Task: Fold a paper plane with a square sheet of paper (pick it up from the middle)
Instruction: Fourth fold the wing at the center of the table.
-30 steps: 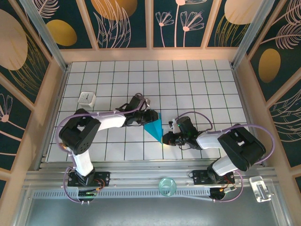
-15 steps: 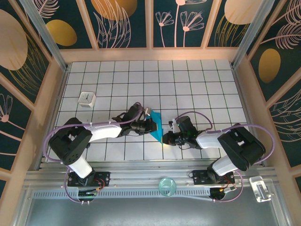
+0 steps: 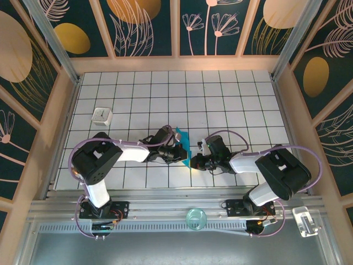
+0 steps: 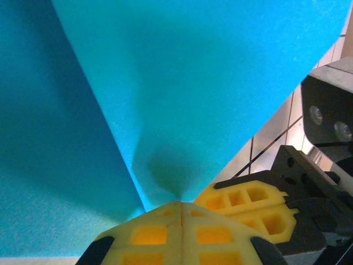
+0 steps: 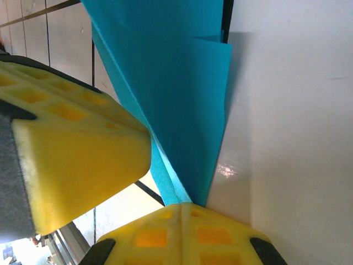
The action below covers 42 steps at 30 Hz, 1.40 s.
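**A:** Where is the teal paper [image 3: 184,144]?

**B:** Just toward 6 o'clock from the middle of the table [image 3: 231,94], between our two grippers. The white cube [image 3: 102,115] sits well apart, at about 10 o'clock from the paper, and we judge it has no part in this.

**A:** And our grips?

**B:** Our left gripper [image 4: 180,205] has its yellow pads pressed flat together, with the paper's lower tip nipped between them. A crease climbs from that pinch toward 11 o'clock. Our right gripper [image 5: 185,205] is clamped the same way on a lower corner, and at least two overlapping layers fan up from it. From above, our left reaches in from 9 o'clock and our right from 3 o'clock. Each wrist view has the other gripper's pads just beside its own.

**A:** So how far along are we?

**B:** Well past the start, we think. The paper is no flat square. From above it reads as a narrow pointed wedge, and the wrist views show a crease and stacked flaps. It seems to stand partly on edge rather than lie flat, though we cannot be sure.

**A:** What is left?

**B:** We judge the nose folds are in. We cannot tell whether the wings are folded down, so we count those, pressing the creases sharp and letting go as not yet done.
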Each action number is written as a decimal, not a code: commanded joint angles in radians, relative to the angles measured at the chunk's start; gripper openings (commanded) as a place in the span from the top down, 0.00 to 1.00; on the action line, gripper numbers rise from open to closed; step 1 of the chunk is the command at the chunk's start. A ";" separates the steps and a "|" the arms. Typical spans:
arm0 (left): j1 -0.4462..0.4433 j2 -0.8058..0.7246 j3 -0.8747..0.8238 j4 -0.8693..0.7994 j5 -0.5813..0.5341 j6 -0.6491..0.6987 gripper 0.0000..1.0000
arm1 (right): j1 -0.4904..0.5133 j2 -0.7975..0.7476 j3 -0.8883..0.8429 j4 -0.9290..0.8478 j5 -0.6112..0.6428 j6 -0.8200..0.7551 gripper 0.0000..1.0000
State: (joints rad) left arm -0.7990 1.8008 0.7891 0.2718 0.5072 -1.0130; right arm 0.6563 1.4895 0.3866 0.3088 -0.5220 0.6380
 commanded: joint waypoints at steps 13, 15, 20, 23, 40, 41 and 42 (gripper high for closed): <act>-0.004 0.066 0.022 -0.037 -0.039 0.005 1.00 | 0.056 0.081 0.008 -0.291 0.213 -0.001 1.00; -0.001 0.068 0.022 -0.039 -0.047 0.005 1.00 | 0.064 0.086 0.012 -0.306 0.223 0.001 1.00; 0.010 0.072 0.032 -0.049 -0.053 0.013 1.00 | 0.089 0.105 0.025 -0.350 0.250 -0.001 1.00; 0.014 0.074 0.037 -0.051 -0.049 0.017 1.00 | 0.095 0.126 0.035 -0.380 0.267 -0.011 1.00; 0.099 0.107 0.100 -0.113 -0.039 0.095 1.00 | 0.102 0.150 0.011 -0.403 0.287 -0.023 1.00; 0.103 0.113 0.106 -0.119 -0.039 0.100 1.00 | 0.103 0.149 0.011 -0.403 0.289 -0.023 1.00; 0.108 0.119 0.112 -0.121 -0.038 0.104 1.00 | 0.103 0.152 0.012 -0.405 0.287 -0.023 1.00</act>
State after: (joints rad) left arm -0.7334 1.8816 0.8703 0.1814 0.5419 -0.9489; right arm 0.7425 1.5291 0.4862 0.1761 -0.3893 0.6346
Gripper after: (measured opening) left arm 0.061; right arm 0.042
